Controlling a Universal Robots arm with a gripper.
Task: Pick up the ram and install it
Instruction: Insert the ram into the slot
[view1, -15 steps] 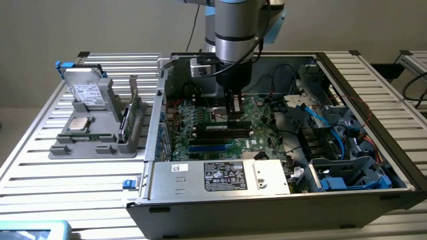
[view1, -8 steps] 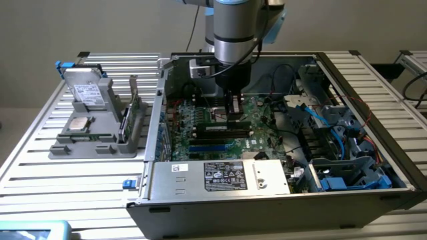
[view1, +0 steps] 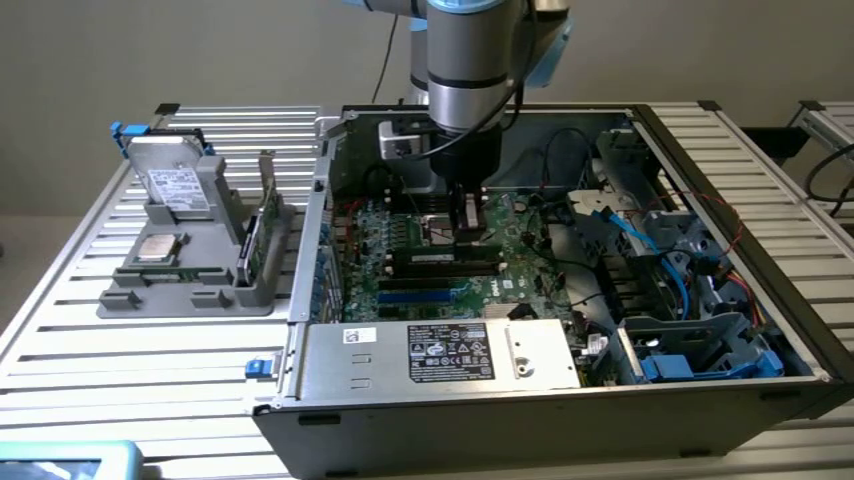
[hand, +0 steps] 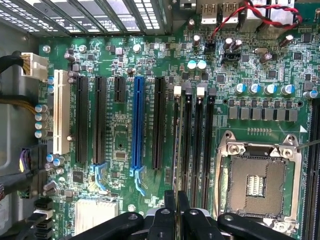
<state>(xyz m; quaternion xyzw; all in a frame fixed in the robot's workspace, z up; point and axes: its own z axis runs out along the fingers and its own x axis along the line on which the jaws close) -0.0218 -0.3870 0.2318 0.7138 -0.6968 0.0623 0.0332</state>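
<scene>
Fingers (hand: 170, 207) pinch the ram (hand: 175, 150) above memory slots (hand: 200, 150).

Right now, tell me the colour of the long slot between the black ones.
The long slot is blue; wrist view shows it best.

Ram (hand: 175, 150): thin green stick, edge-on, held in tool (hand: 176, 201), at motherboard memory slots (hand: 197, 150).

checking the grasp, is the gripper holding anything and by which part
It appears to hold the ram, seen edge-on, with the gripper pinching the long edge nearest the wrist.
</scene>
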